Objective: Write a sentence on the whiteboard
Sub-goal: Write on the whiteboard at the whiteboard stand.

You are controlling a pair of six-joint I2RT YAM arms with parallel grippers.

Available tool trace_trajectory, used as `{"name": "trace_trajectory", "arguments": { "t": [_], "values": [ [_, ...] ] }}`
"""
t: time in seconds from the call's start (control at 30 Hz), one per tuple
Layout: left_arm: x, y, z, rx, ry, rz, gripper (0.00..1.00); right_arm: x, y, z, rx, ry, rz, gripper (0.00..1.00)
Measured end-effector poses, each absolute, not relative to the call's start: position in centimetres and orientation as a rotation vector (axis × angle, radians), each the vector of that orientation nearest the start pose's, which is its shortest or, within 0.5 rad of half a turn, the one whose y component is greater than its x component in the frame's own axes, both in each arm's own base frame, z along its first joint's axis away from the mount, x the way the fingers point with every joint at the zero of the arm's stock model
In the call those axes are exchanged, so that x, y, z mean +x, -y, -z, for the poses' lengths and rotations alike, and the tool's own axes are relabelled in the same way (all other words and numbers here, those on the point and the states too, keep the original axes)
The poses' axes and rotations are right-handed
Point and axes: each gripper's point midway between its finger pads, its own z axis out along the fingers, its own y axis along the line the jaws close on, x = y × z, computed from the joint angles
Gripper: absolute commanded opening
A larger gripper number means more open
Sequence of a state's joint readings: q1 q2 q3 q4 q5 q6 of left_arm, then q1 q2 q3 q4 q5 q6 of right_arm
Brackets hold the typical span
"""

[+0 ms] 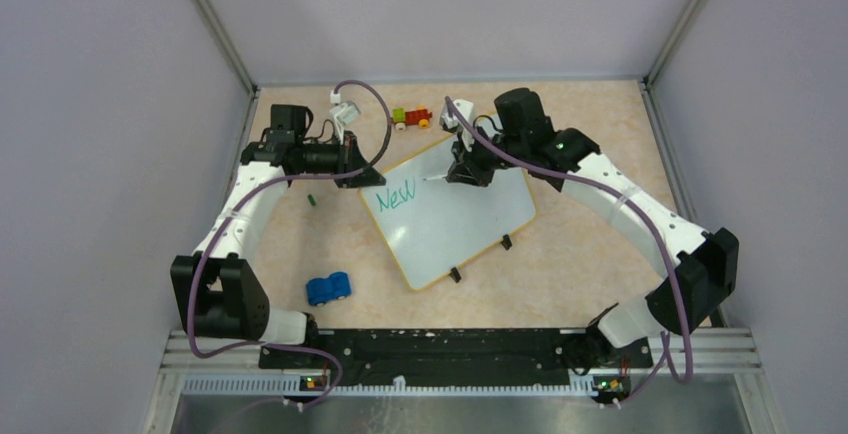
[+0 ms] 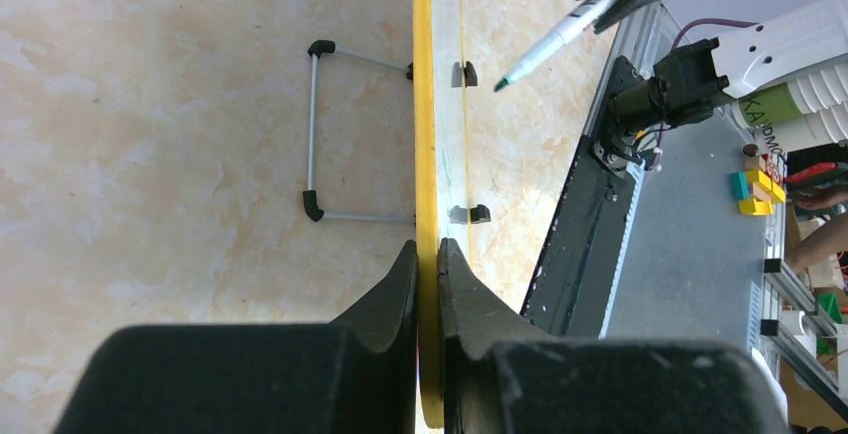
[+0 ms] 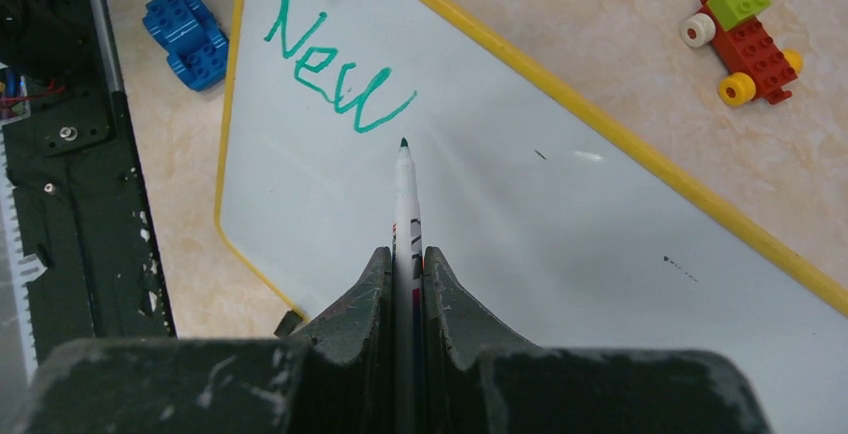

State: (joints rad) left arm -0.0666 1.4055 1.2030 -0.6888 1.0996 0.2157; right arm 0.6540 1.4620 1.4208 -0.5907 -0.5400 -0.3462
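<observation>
The whiteboard [image 1: 460,229] lies tilted in the middle of the table, with its yellow rim and two black clips [image 1: 455,274] on its near edge. Only the green word "New" [image 1: 392,197] of the sentence is on it, near its upper left corner; it also shows in the right wrist view [image 3: 335,79]. My left gripper [image 1: 362,176] is shut on the board's rim [image 2: 424,104]. My right gripper [image 1: 462,169] is shut on a white marker [image 3: 405,194]. The marker's green tip [image 3: 403,142] sits just past the "w", seemingly a little off the board [image 3: 560,254].
A blue toy car [image 1: 328,288] sits near left of the board. A red, green and yellow brick vehicle [image 1: 411,117] lies at the back. A small green piece [image 1: 312,198] lies left. A wire stand [image 2: 330,134] juts from under the board.
</observation>
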Motion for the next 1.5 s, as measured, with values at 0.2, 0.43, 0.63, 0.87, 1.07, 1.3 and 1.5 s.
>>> {"name": "trace_trajectory", "arguments": {
  "t": [0.2,0.43,0.63,0.87,1.07,1.3,1.5],
  "values": [
    [28.8,17.2,-23.2,0.753,-2.027,1.235,0.00,28.5,-30.8,-24.6,-1.296,-1.799,-0.703,0.00],
    [28.8,17.2,-23.2,0.757,-2.028,1.226,0.00,28.5,-31.3,-23.5,-1.311,-1.822,-0.694,0.00],
    [28.9,17.2,-23.2,0.760,-2.028,1.220,0.00,28.7,-31.2,-23.5,-1.306,-1.827,-0.679,0.00],
    [28.9,17.2,-23.1,0.763,-2.026,1.218,0.00,29.5,-31.0,-24.3,-1.283,-1.818,-0.646,0.00],
    [28.9,17.2,-23.2,0.764,-2.026,1.218,0.00,30.2,-30.8,-25.2,-1.260,-1.807,-0.621,0.00],
    [28.9,17.2,-23.2,0.764,-2.026,1.217,0.00,30.2,-30.8,-25.1,-1.263,-1.807,-0.618,0.00],
    [28.9,17.2,-23.2,0.765,-2.026,1.218,0.00,30.2,-30.8,-25.1,-1.264,-1.807,-0.619,0.00]
  ]
}}
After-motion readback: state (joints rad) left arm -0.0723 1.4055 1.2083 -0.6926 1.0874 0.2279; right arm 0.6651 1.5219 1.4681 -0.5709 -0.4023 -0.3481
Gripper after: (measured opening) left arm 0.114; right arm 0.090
